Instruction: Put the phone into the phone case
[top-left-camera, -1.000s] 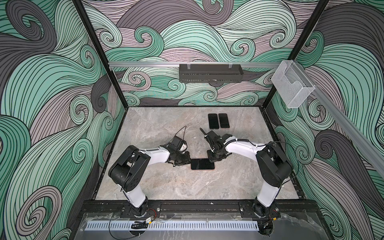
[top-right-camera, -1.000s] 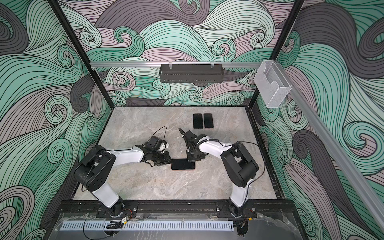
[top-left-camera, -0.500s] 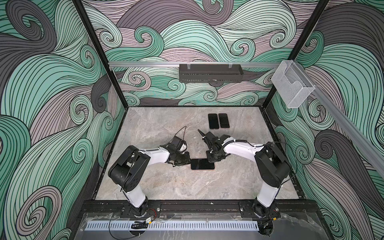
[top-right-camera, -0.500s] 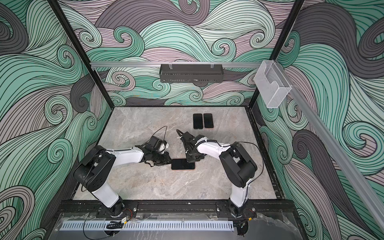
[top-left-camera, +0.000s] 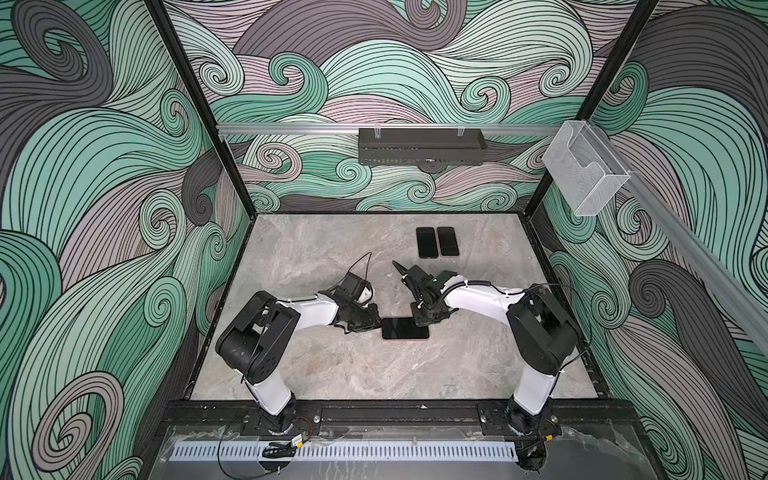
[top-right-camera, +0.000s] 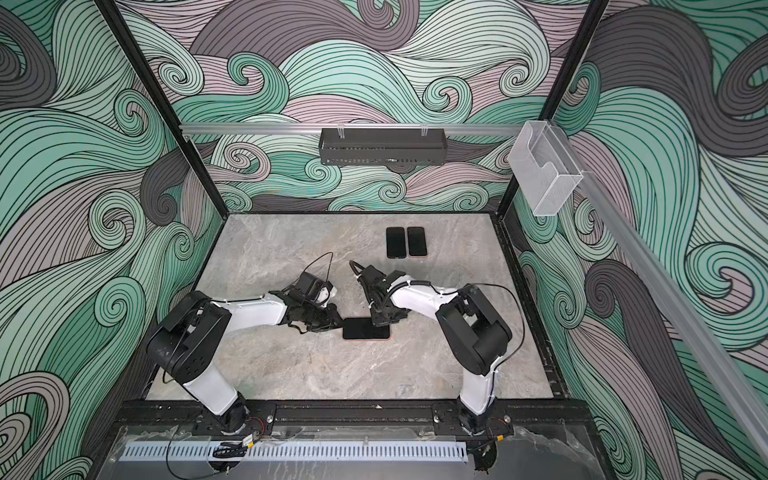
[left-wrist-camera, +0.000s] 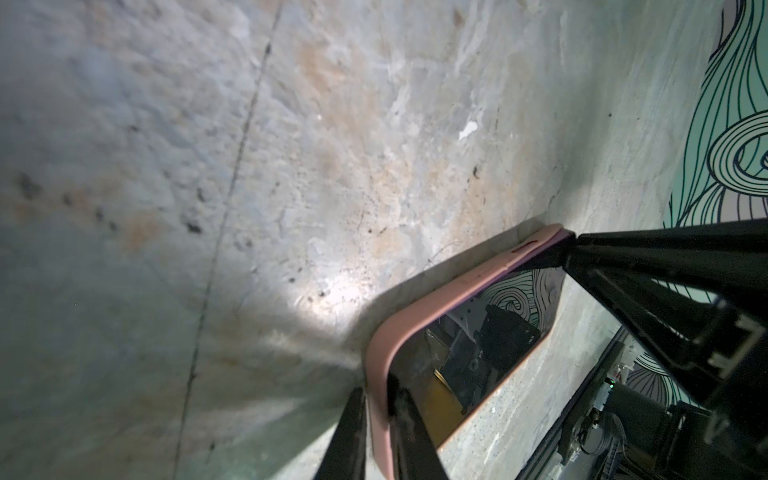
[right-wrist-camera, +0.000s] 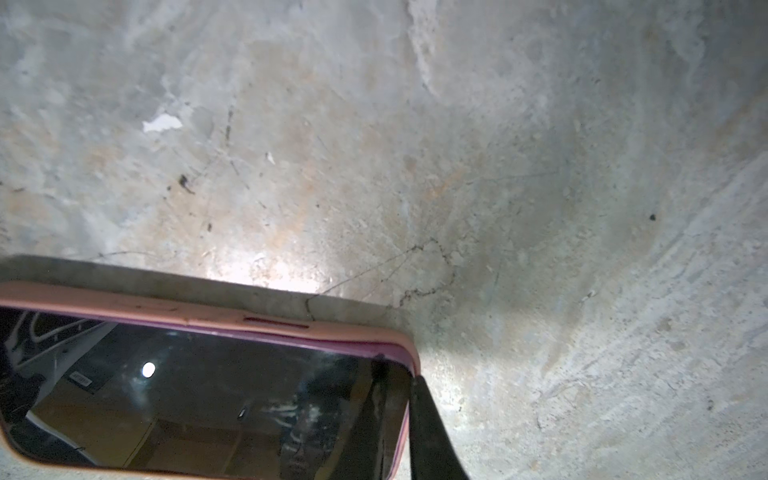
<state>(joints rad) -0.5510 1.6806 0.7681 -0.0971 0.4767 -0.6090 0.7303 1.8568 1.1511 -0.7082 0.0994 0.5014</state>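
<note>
1. Found the phone (top-left-camera: 405, 327) already sitting in the pink phone case (right-wrist-camera: 124, 297), dark screen up. Flat on the marble table (top-left-camera: 332, 365), lying crosswise just below the middle of both top views.
2. Noted, in the right wrist view, a thin purple band of the phone's edge between the glass and the pink rim along 1 long side. Could not judge full seating at the corners.
3. Saw the left gripper (top-left-camera: 376, 322) at the case's left short end in both top views, pinching it. In the left wrist view, 1 finger (left-wrist-camera: 347, 432) outside the pink rim, the other on the glass, rim between.
4. Saw the right gripper (top-left-camera: 417, 321) at the case's upper right corner, tips nearly together and touching the rim. In the right wrist view, 1 finger (right-wrist-camera: 430, 436) just outside that corner. Could not class the dark shape on the glass beside it as 2nd finger or reflection.
5. Counted 2 more dark phones (top-left-camera: 427, 242) side by side above the middle of the frame, well apart from both grippers. Too small to tell cased from bare.
6. Marked a black tray (top-left-camera: 422, 145) on the rear rail at upper middle, contents hidden by its wall, and a white wire-mesh holder (top-left-camera: 582, 174) on the side rail at upper right.
</note>
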